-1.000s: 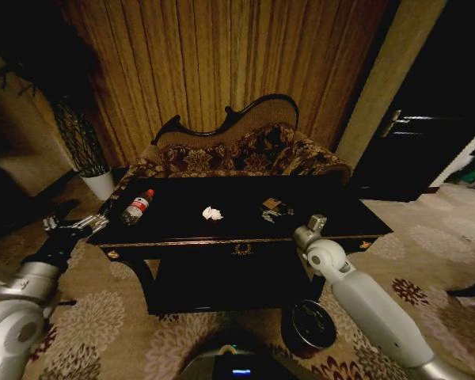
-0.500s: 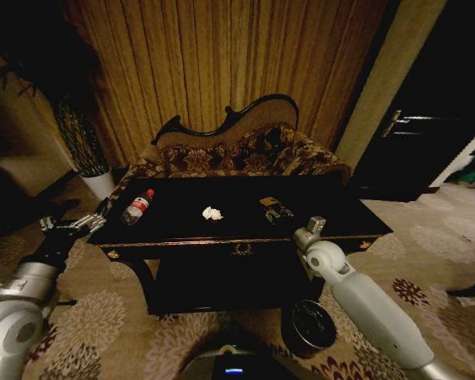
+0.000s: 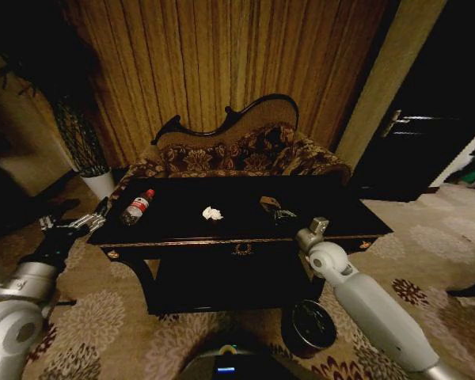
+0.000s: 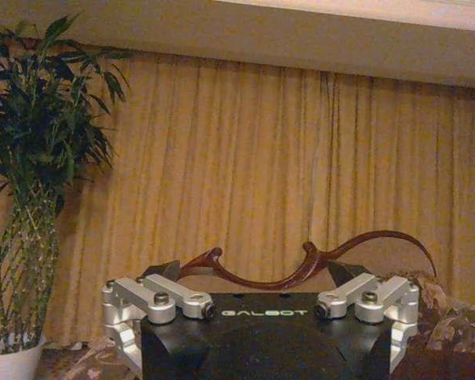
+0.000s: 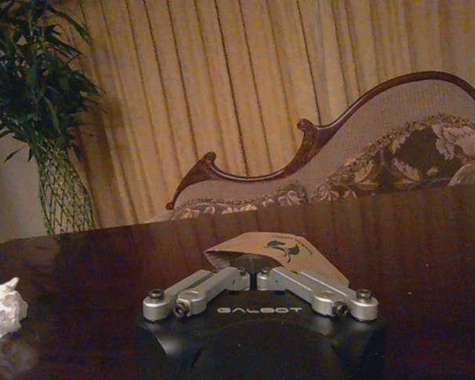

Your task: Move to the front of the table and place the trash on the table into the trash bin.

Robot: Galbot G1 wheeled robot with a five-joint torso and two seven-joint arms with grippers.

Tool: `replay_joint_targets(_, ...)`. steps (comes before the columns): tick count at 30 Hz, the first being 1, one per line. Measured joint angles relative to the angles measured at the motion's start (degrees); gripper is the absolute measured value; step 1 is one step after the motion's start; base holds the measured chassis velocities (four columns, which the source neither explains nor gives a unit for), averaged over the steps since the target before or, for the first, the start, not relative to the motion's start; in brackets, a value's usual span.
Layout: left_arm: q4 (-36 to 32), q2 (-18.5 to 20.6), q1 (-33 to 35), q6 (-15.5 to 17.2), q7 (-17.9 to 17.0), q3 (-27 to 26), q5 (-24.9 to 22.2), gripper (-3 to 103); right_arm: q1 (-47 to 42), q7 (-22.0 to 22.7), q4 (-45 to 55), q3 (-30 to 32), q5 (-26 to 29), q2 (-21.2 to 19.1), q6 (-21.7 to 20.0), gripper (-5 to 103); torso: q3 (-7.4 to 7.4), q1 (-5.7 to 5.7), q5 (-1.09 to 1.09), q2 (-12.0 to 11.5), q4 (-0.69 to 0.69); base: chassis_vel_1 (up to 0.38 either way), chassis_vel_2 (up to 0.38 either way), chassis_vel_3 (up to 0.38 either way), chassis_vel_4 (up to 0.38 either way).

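Observation:
The black table (image 3: 174, 229) with gold trim stands right before me. On it lie a clear bottle (image 3: 137, 206) with a red label at the left, a crumpled white paper wad (image 3: 212, 212) (image 5: 1, 307) in the middle, and a tan wrapper (image 3: 268, 203) (image 5: 271, 250) right of centre. My right gripper (image 3: 282, 212) (image 5: 248, 273) reaches over the front edge, its fingers drawn together on the wrapper's near edge. Off the table's left end, my left gripper (image 3: 70, 226) (image 4: 261, 328) hangs open and holds nothing. The dark round trash bin (image 3: 309, 324) sits on the carpet beneath my right arm.
A carved-back patterned sofa (image 3: 237, 150) stands behind the table, with curtains behind it. A tall plant in a white pot (image 3: 99, 184) is at the back left. A dark door (image 3: 427, 134) lies to the right. Patterned carpet (image 3: 427, 261) surrounds the table.
The right gripper's fingers have come together at the wrapper, and the wrapper shows more plainly beyond them. The left arm has barely shifted.

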Motion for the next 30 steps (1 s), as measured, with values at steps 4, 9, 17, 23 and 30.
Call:
replay_joint_targets(4, 0.0, 0.1, -0.2, 0.0, 0.0, 0.2, 0.0, 100, -0.7, 0.0, 0.4, 0.7, -0.1, -0.2, 0.0, 0, 0.00, 0.00, 0.00, 0.0, 0.00, 0.000, 0.000, 0.000, 0.000)
replay_joint_targets(9, 0.0, 0.1, -0.4, 0.0, 0.0, 0.9, 0.0, 100, -3.2, -0.2, 1.2, 2.4, -1.9, -0.9, 0.0, 3, 0.00, 0.00, 0.00, 0.0, 0.00, 0.000, 0.000, 0.000, 0.000)
replay_joint_targets(17, 0.0, 0.0, -0.6, 0.0, 0.0, 1.5, 0.1, 100, -5.9, -1.0, 2.4, 4.5, -2.6, -1.8, 0.0, 29, 0.00, 0.00, 0.00, 0.0, -0.01, 0.000, 0.000, 0.000, 0.000)
replay_joint_targets(23, 0.0, 0.2, -0.7, 0.0, 0.0, 1.6, 0.1, 100, -4.8, -1.0, 2.4, 4.0, -2.2, -1.9, 0.0, 51, 0.00, 0.00, 0.00, 0.0, 0.00, 0.000, 0.000, 0.000, 0.000)
replay_joint_targets(30, 0.2, 0.4, -0.6, 0.0, 0.1, 1.2, 0.1, 100, -5.1, -1.0, 3.3, 3.9, -1.1, -2.2, -0.1, 78, 0.00, 0.00, 0.00, 0.0, 0.00, 0.000, 0.000, 0.000, 0.000)
